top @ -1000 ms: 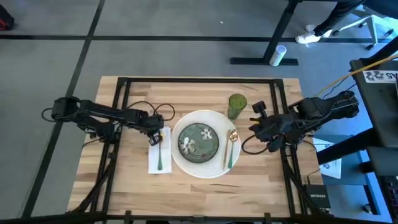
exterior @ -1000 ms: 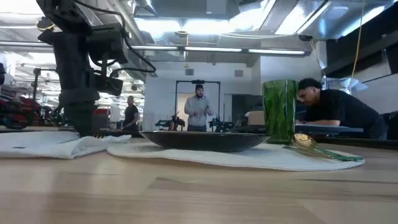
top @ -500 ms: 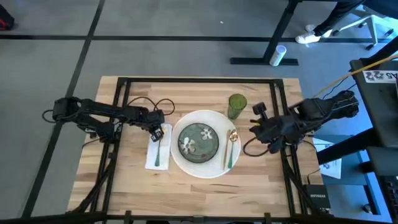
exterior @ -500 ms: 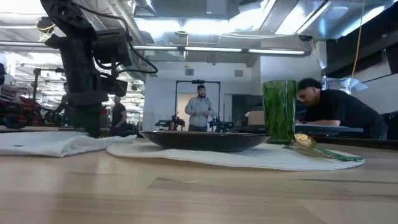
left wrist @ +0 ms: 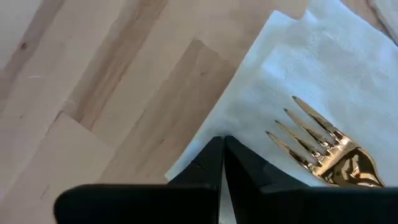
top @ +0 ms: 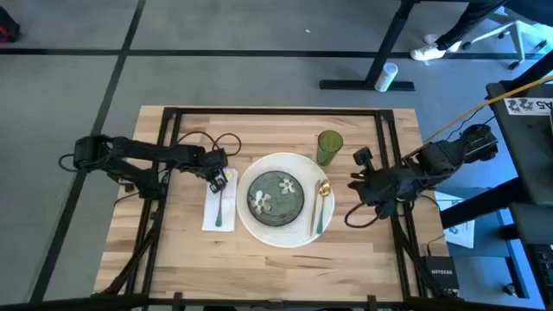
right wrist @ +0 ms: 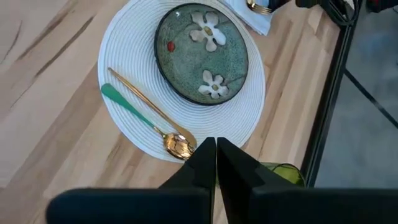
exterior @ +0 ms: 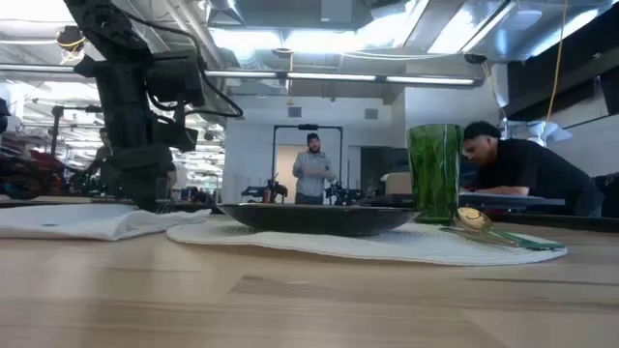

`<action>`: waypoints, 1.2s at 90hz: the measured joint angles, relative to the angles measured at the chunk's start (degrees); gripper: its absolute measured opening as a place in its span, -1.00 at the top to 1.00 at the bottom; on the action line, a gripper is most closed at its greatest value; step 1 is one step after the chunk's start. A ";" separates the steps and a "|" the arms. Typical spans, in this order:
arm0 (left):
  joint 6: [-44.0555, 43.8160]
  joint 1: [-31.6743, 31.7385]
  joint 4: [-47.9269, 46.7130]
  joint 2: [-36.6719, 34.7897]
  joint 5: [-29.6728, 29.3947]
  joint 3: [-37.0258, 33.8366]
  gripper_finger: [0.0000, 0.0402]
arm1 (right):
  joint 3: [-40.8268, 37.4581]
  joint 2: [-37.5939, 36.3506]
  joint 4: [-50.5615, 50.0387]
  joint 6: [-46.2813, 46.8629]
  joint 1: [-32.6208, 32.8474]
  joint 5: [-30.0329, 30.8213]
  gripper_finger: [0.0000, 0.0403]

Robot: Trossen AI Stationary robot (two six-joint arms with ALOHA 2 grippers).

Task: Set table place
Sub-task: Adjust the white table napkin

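Left hand (left wrist: 222, 163) pinched closed, empty, over napkin (left wrist: 323, 99) beside fork (left wrist: 323, 152); right hand (right wrist: 216, 163) closed, empty

Grey carpet floor (top: 259, 82), bright ceiling lights (exterior: 319, 39)

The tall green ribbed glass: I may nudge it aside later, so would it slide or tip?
The tall green ribbed glass stands upright on bare light-wood table, taller than wide, so a high push would likely tip it. A low push probably slides it. Being glass, it looks fragile, and it could strike the white round placemat beside it.
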 joint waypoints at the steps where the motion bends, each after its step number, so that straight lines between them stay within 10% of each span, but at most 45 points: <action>1: 0.03 0.06 0.00 0.00 0.02 0.00 1.00 | 0.00 0.00 0.00 0.00 0.00 0.01 1.00; 108: -0.84 0.97 0.13 -0.99 -0.76 0.15 1.00 | 0.00 0.01 -1.31 -0.09 -0.04 0.50 1.00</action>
